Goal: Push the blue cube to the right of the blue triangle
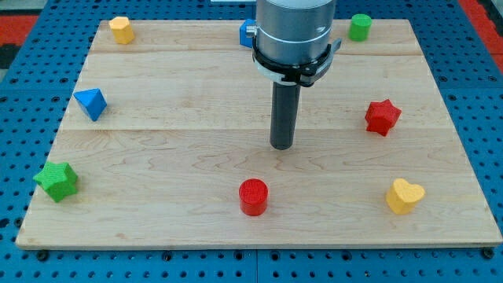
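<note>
The blue cube [247, 33] sits at the view's top centre, mostly hidden behind the arm's grey body. The blue triangle [90, 103] lies at the view's left, on the wooden board [157, 157]. My tip [281, 146] rests on the board near the middle, well below the blue cube and far right of the blue triangle. It touches no block.
A yellow block [120, 29] sits at the top left and a green cylinder [360, 27] at the top right. A red star [383, 117] is at the right, a yellow heart [404, 195] at the bottom right, a red cylinder [253, 196] at the bottom centre, a green star [56, 180] at the bottom left.
</note>
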